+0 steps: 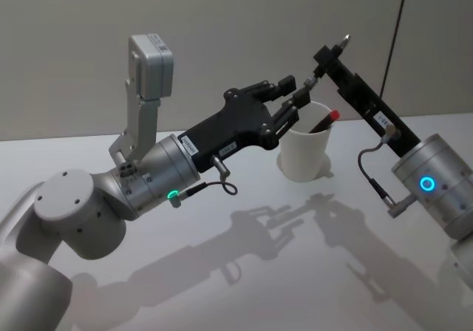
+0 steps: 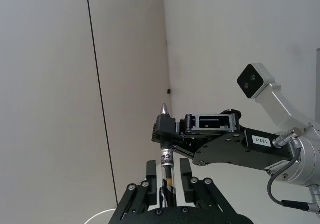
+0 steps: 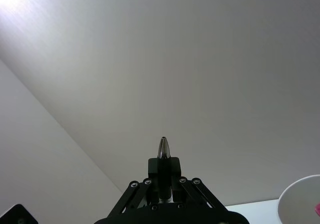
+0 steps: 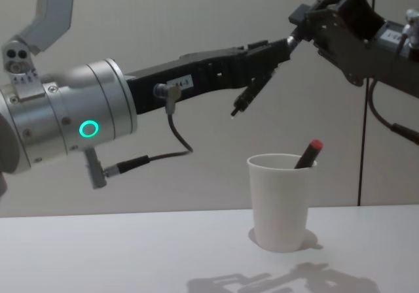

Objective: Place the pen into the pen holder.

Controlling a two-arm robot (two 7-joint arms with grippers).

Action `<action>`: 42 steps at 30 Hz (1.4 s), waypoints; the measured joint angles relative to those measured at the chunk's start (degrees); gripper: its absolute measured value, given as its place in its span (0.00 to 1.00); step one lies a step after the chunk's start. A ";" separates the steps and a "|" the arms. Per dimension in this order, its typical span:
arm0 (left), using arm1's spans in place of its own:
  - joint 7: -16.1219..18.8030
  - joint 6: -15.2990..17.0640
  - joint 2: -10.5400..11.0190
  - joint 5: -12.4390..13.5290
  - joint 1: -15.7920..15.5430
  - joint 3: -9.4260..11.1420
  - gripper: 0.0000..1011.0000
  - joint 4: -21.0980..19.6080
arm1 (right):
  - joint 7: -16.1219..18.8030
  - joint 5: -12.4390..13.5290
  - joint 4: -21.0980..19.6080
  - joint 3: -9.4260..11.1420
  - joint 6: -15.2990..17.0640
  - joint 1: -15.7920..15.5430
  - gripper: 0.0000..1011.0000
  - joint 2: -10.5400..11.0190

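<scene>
Head view: the pen [image 1: 344, 41] is held aloft by the right gripper [image 1: 323, 57], silver tip upward, above the cup [image 1: 304, 154]. The left gripper [image 1: 301, 94] is reached in beside it. A red-capped pen [image 1: 328, 119] is seen leaning inside the cup.
Left wrist view: the pen's barrel is straddled by the left fingers [image 2: 151, 176], with a gap on each side, so this tool is judged wide, not clamped.
Right wrist view: the pen is gripped just below its tip by narrow right jaws. The cup's rim is seen well apart from them.
Chest view: both grippers are shown high above the cup, a height not given elsewhere.
Progress: the held pen is not yet placed. A move over to the cup and lowering are judged left.
</scene>
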 joint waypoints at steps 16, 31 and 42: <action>0.00 0.01 0.00 0.04 0.00 0.03 0.74 0.00 | 0.02 0.01 -0.02 -0.05 0.01 0.00 0.12 -0.01; 0.00 0.00 0.00 0.05 0.00 0.03 0.99 0.00 | 0.16 -1.89 0.80 0.97 -1.82 0.45 0.12 1.43; 0.00 0.01 0.00 0.04 0.00 0.03 0.99 0.00 | 0.59 -6.94 4.78 3.24 -5.30 2.76 0.12 3.73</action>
